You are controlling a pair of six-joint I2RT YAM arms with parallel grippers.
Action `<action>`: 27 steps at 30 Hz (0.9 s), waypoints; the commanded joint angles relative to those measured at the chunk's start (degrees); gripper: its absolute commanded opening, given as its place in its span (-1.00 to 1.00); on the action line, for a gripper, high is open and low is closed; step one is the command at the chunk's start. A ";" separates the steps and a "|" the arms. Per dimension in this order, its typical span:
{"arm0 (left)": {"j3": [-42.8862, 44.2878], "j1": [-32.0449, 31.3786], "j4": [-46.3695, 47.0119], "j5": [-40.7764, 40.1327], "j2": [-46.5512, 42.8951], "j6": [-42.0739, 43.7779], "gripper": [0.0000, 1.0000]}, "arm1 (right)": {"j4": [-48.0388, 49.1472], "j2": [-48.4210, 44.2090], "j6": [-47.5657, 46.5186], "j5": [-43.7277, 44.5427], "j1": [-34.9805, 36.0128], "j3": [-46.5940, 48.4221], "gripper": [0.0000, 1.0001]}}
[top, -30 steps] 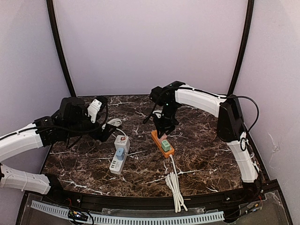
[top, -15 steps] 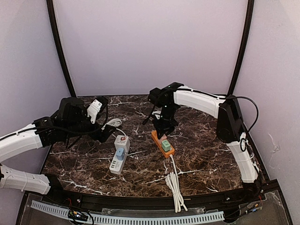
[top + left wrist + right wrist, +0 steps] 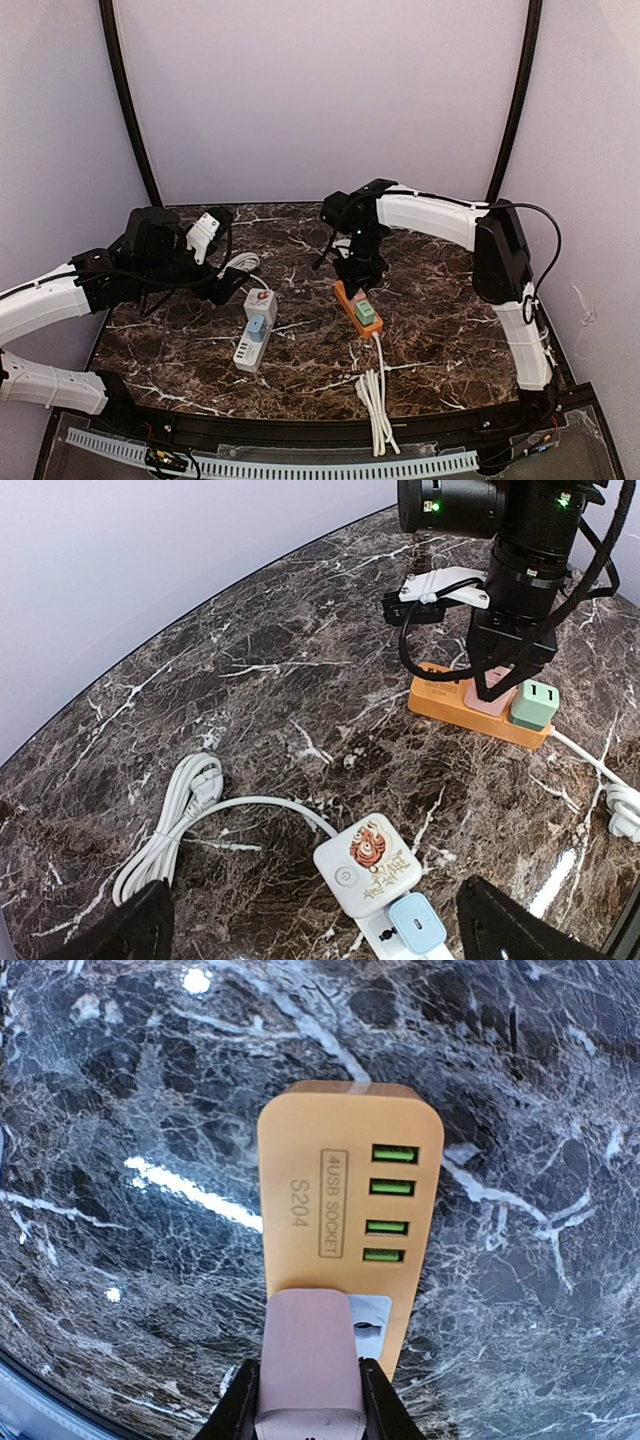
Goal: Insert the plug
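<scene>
My right gripper (image 3: pixel 308 1400) is shut on a pink plug (image 3: pixel 310 1360), one black finger (image 3: pixel 238 1405) on each side. The plug stands over the orange power strip (image 3: pixel 340 1190) and covers the left part of a white socket face; its prongs are hidden. In the left wrist view the pink plug (image 3: pixel 482 694) sits against the strip (image 3: pixel 440 695) beside a green plug (image 3: pixel 533 703). In the top view the right gripper (image 3: pixel 355 278) is at the strip's (image 3: pixel 349 300) far end. My left gripper (image 3: pixel 320 935) hangs open above a white power strip (image 3: pixel 370 865).
The white power strip (image 3: pixel 255 325) carries a blue plug (image 3: pixel 415 923), and its bundled white cord (image 3: pixel 170 820) lies to the left. The orange strip's white cord (image 3: pixel 372 395) runs in a bundle toward the table's near edge. Dark frame posts stand at the back.
The right gripper with the pink plug has shifted slightly right, and the orange strip has slid right with it. The left arm has not moved.
</scene>
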 commanded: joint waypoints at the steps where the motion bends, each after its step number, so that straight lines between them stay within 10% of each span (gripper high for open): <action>1: 1.22 0.40 -1.17 0.92 -0.45 -0.64 0.97 | -4.26 -1.30 0.50 3.02 -0.02 -4.06 -1.00; 27: -0.51 0.40 -0.86 -1.39 -2.63 -2.85 0.97 | -4.77 0.14 4.42 1.64 -0.20 -3.05 -1.00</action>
